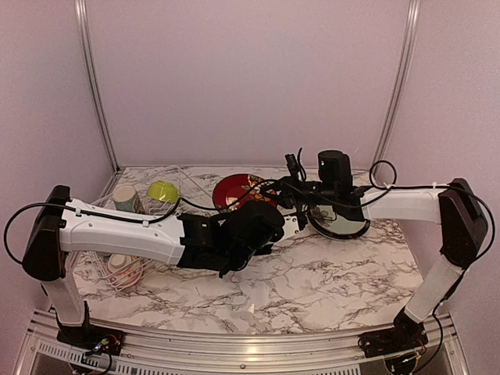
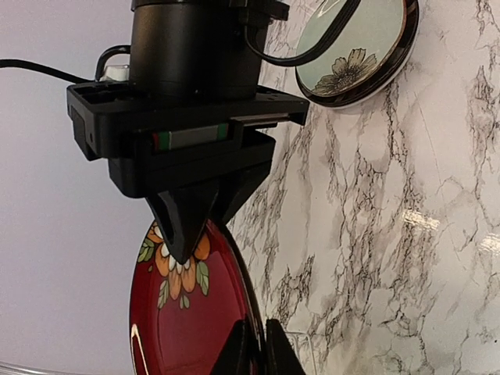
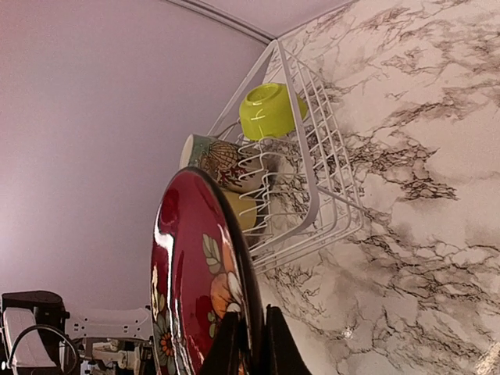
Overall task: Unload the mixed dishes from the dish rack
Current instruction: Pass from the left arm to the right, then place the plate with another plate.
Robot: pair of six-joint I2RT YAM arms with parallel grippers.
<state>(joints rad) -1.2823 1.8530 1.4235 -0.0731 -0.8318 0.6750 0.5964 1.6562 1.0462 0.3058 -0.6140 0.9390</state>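
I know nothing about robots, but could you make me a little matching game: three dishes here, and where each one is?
1 red plate
2 pale green plate
3 lime-green bowl

A in the dish rack
B flat on the marble table
C pinched at its rim by left tool and right tool

Pairs: 1-C, 2-B, 3-A

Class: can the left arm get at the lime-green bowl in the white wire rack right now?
Probably not yet. The left end effector is shut on the red patterned round plate, which the right end effector also grips. The lime-green bowl lies uncovered.
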